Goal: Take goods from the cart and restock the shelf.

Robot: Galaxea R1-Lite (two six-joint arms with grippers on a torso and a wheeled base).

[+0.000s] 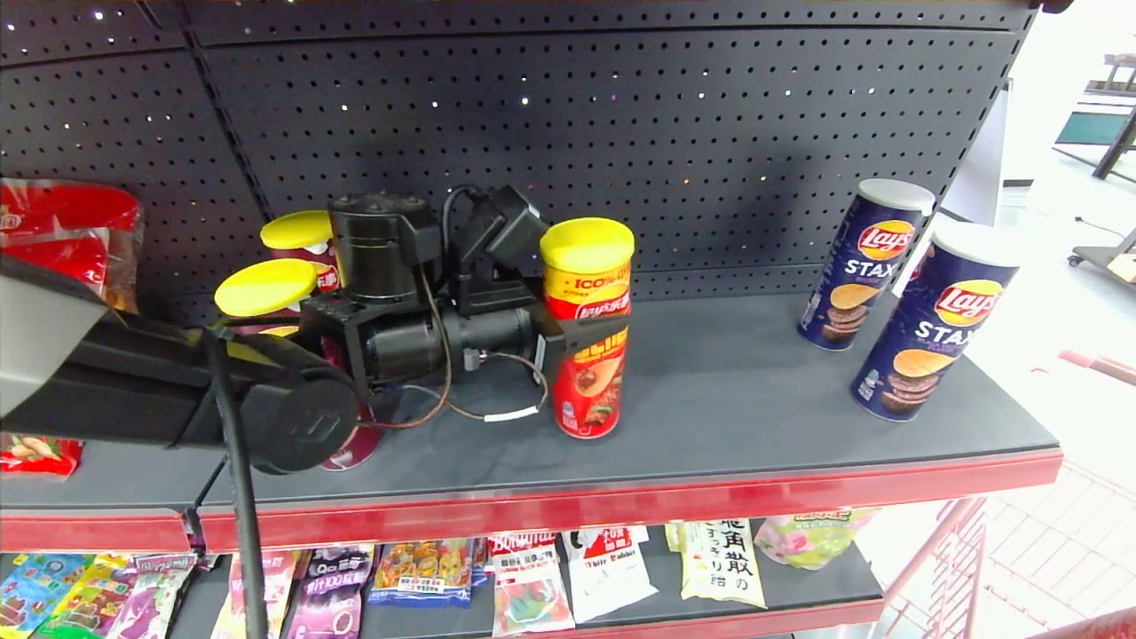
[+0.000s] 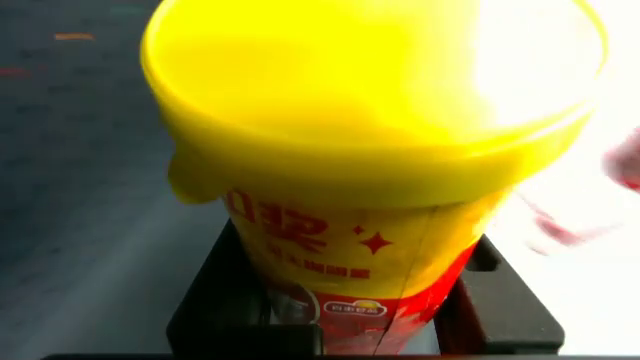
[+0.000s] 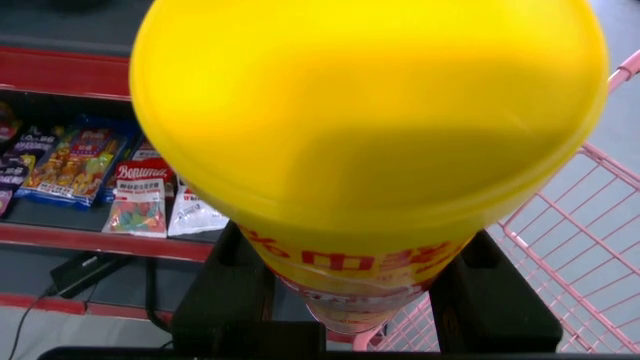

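Note:
A red chip can with a yellow lid [image 1: 587, 293] stands upright on the dark upper shelf [image 1: 754, 399]. My left gripper [image 1: 581, 335] reaches in from the left and is shut on its middle. In the left wrist view the same can [image 2: 370, 100] sits between my left gripper's [image 2: 365, 320] black fingers [image 2: 225, 300]. My right gripper [image 3: 362, 310] is shut on a second yellow-lidded red can [image 3: 370, 120], held over the pink cart [image 3: 590, 220] in front of the lower shelf.
Two more yellow-lidded cans [image 1: 297, 231] stand behind my left arm. Two blue cans [image 1: 865, 262] [image 1: 936, 319] stand at the shelf's right end. Red bags [image 1: 62, 231] are at the far left. Snack packs [image 1: 532, 577] line the lower shelf.

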